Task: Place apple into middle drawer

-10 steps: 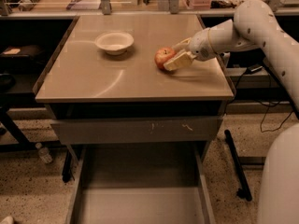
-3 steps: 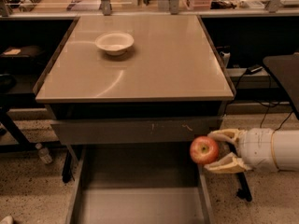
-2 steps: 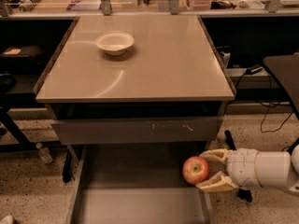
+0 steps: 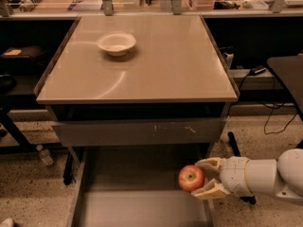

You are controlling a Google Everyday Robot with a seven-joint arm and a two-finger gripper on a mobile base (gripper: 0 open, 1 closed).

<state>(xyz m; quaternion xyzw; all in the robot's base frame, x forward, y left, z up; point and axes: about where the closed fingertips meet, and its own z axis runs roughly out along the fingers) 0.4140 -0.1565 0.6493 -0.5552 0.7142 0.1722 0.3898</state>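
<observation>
one apple [image 4: 191,178] is seen, red with a yellowish patch, low in the frame and right of centre; it is pinched between the two tan fingers [image 4: 209,163] of the single gripper [image 4: 198,179], one finger being set above the fruit and one below it; the gripper is entered from the lower right edge on one white arm [image 4: 265,176]; the apple is shown against the right part of the one open drawer, the middle drawer [image 4: 137,203], close to its right wall, and it is carried by the fingers rather than laid on the grey floor; how high it is held over that floor cannot be told.

one shut drawer front [image 4: 137,132], grey with pale scratch marks, is placed just above the open drawer, across the middle of the frame; one tan table top [image 4: 161,70] is spread over the upper half; one white bowl [image 4: 116,43] is set on it toward the upper left, well apart from the apple; one small bottle [image 4: 45,155] is stood on the speckled ground at the left edge.
</observation>
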